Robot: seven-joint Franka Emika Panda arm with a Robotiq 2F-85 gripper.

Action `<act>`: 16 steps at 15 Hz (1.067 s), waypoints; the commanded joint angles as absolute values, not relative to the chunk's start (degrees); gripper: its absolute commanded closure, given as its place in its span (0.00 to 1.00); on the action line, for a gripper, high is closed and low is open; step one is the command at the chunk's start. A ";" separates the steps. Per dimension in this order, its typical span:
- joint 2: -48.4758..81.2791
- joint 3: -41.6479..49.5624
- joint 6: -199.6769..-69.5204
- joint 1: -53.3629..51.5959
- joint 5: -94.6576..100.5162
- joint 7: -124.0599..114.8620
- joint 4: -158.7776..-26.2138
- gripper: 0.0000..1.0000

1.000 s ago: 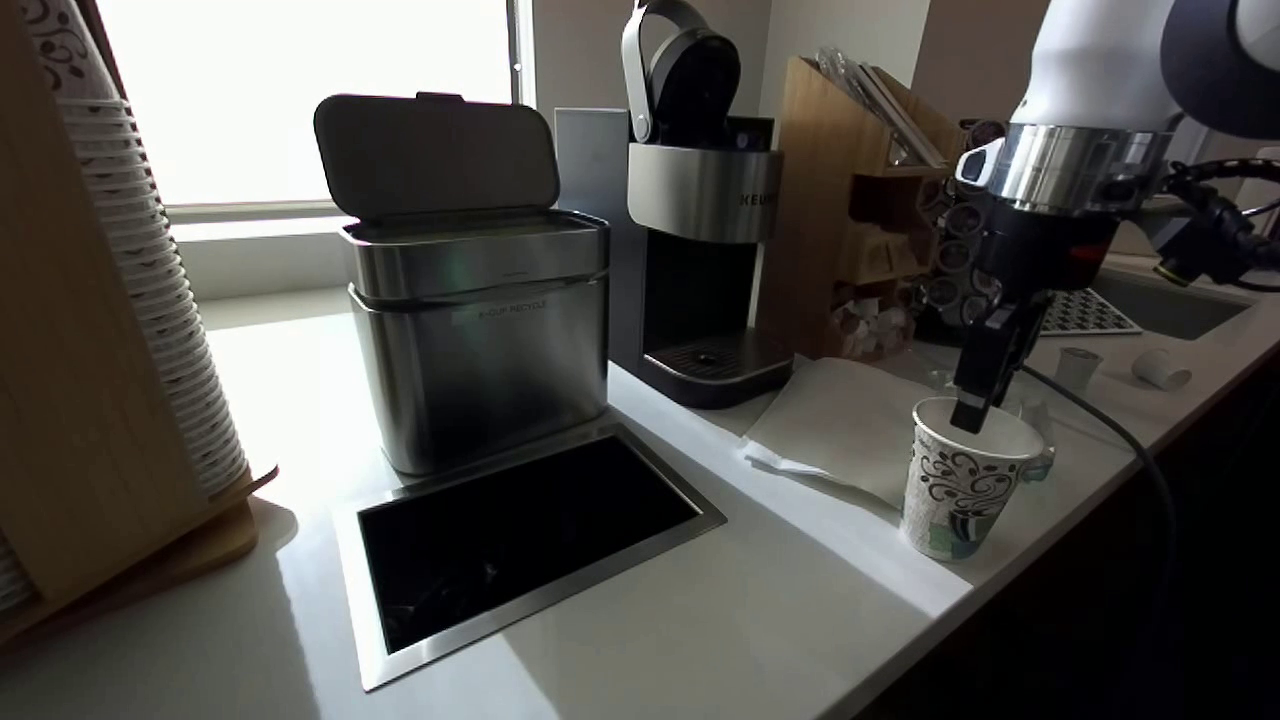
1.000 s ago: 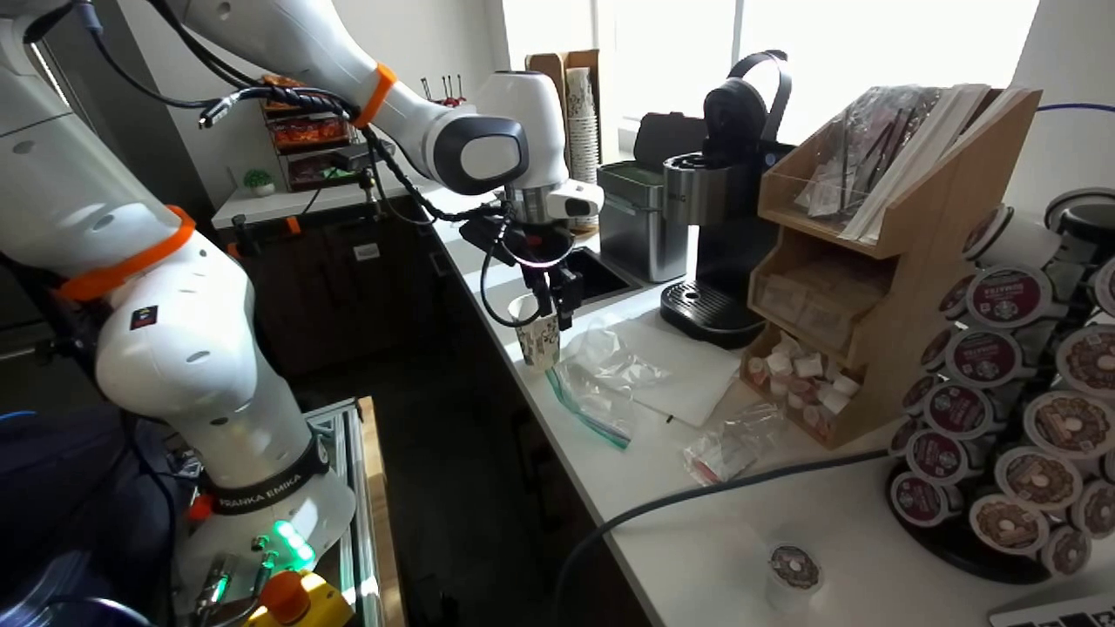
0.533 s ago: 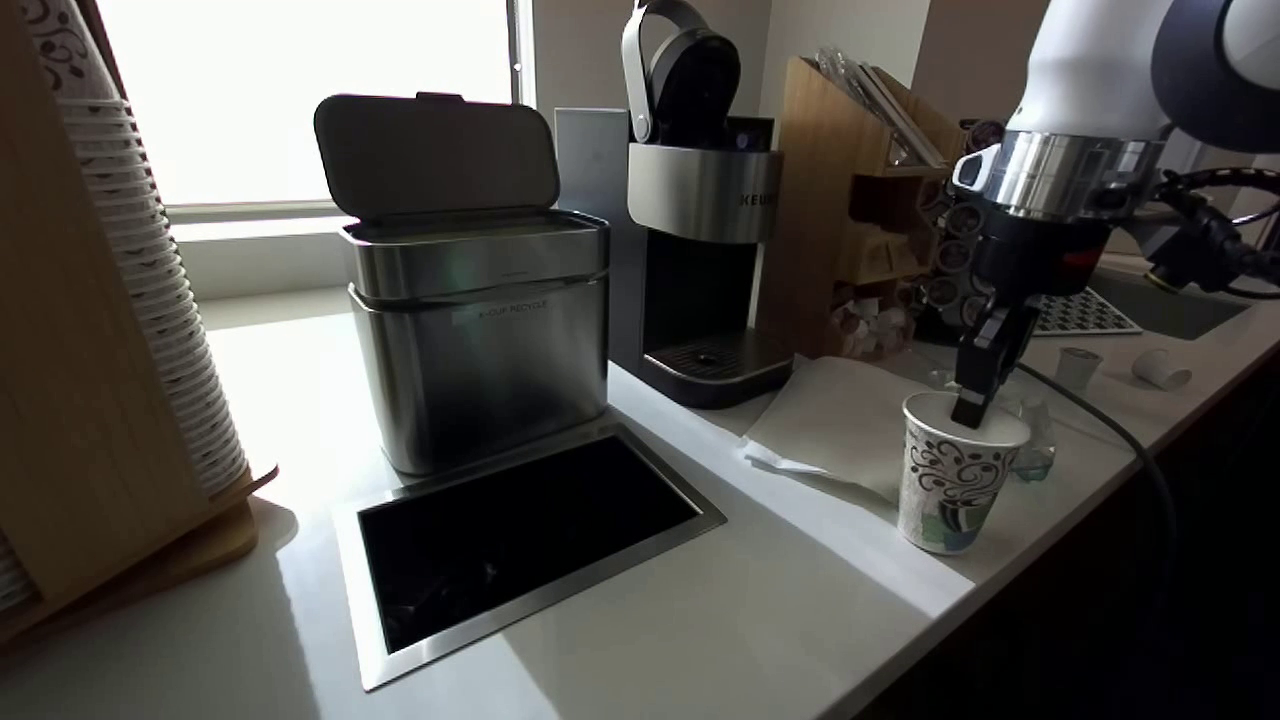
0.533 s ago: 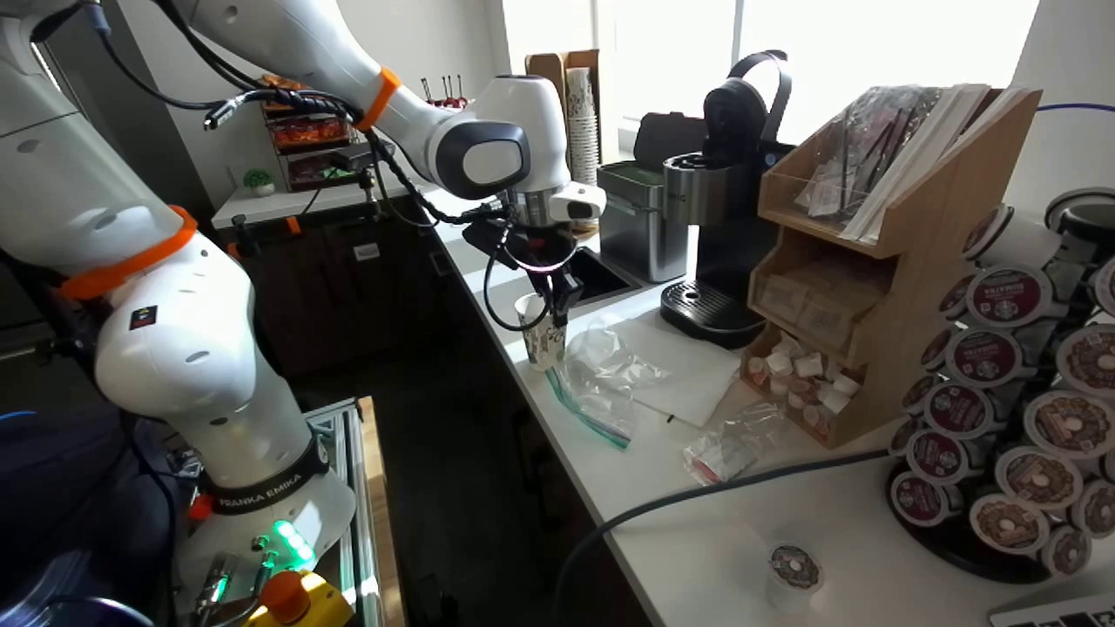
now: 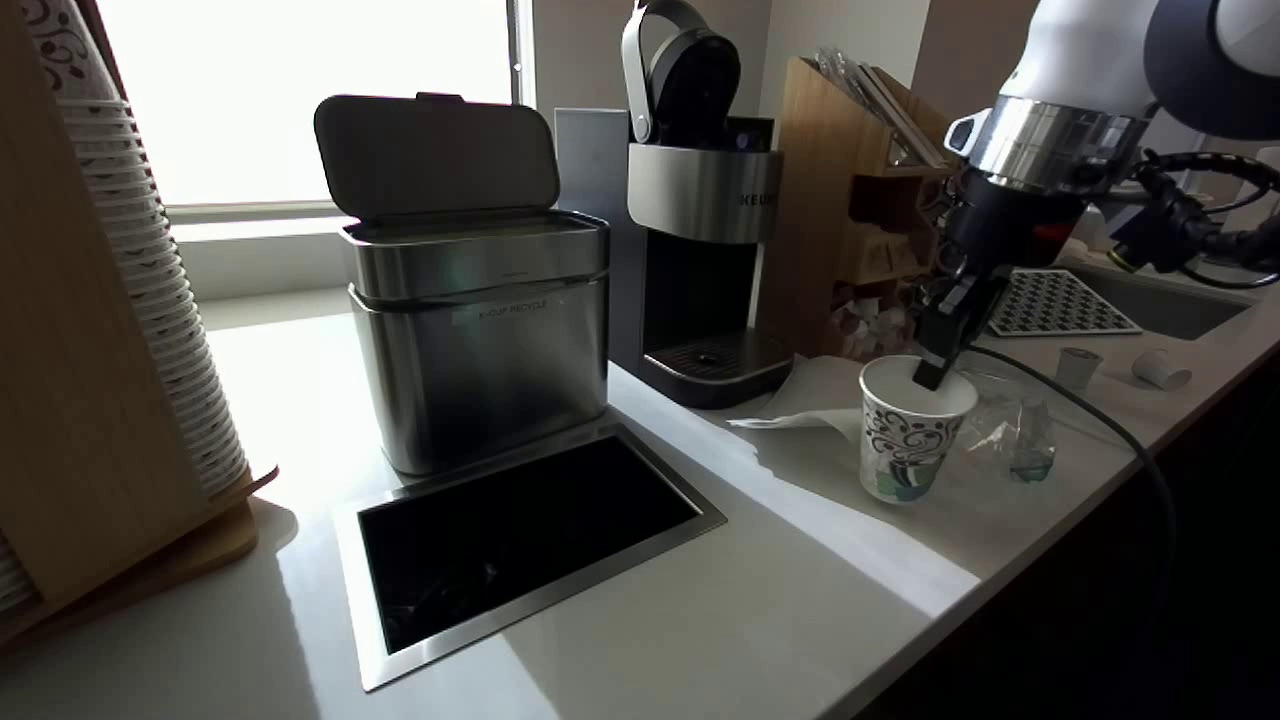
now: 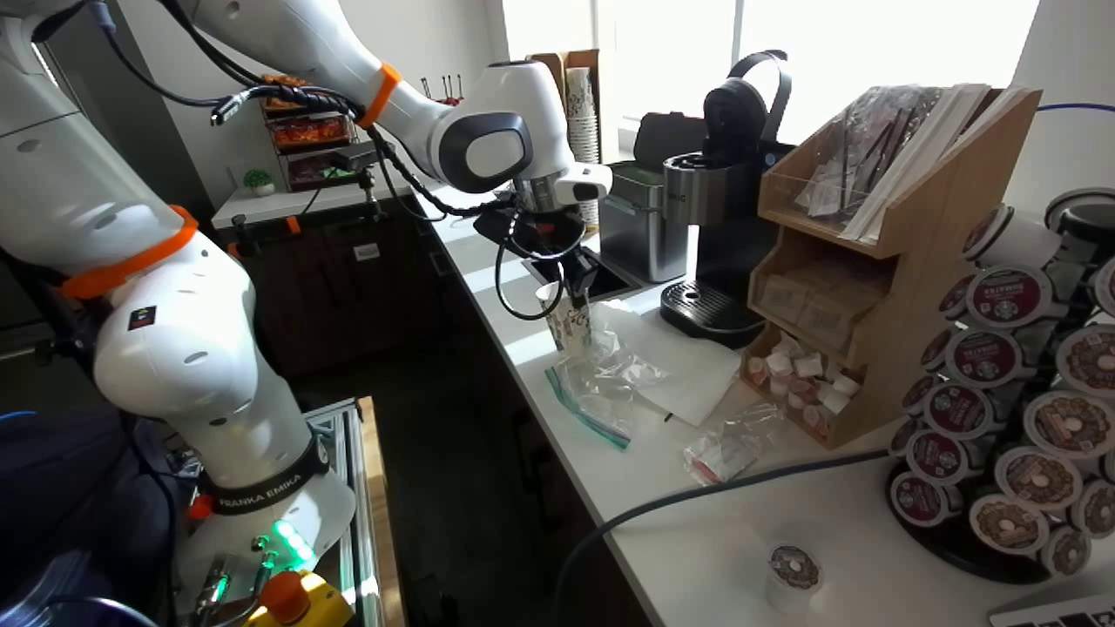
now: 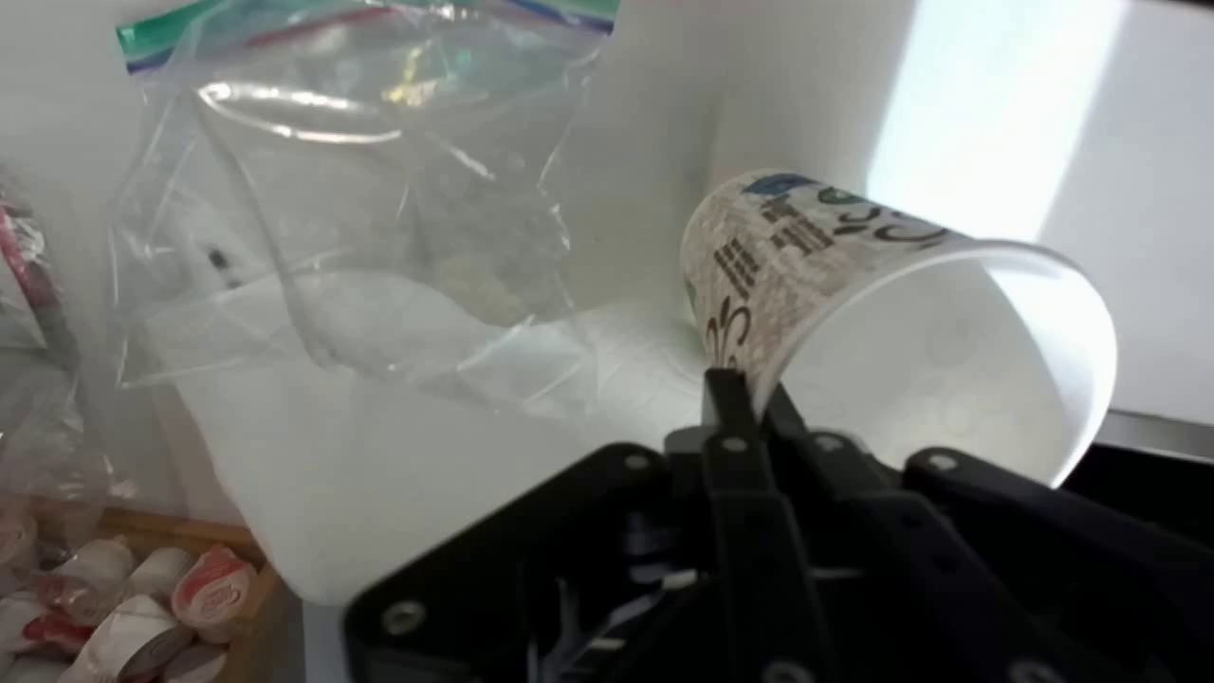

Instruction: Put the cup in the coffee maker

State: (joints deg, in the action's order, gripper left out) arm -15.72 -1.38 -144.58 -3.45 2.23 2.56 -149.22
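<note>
The white paper cup (image 5: 905, 445) with its scrolled print is upright on or just above the counter; whether its base touches cannot be told. My gripper (image 7: 759, 403) is shut on the cup's near rim, one finger inside and one outside, as the wrist view shows, where the cup (image 7: 806, 251) leans across the picture. In an exterior view, a fingertip (image 5: 930, 374) dips into the cup's mouth. The black coffee maker (image 5: 705, 195) with its silver band stands behind and to the left there, its top raised and its drip tray (image 5: 720, 355) bare.
A steel bin (image 5: 480, 350) with raised lid stands beside the coffee maker, before it a framed counter opening (image 5: 660, 460). Under and beside the cup lie a white sheet (image 6: 697, 370) and a clear zip bag (image 6: 601, 383). A wooden organiser (image 6: 932, 279) flanks the machine.
The jaws have come together on the cup's rim. Cup and gripper have moved toward the coffee maker, and the white sheet's near edge has been pushed and rumpled.
</note>
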 commanded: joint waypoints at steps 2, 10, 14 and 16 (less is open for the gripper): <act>-13.89 -1.76 -151.83 -2.10 2.18 -0.39 -147.16 0.99; -11.67 1.03 -154.54 -9.01 -13.20 11.43 -144.16 0.99; -11.63 -0.28 -156.80 -9.00 -13.57 11.83 -143.37 0.99; -10.85 -0.93 -159.26 -7.88 -11.00 10.02 -143.03 0.99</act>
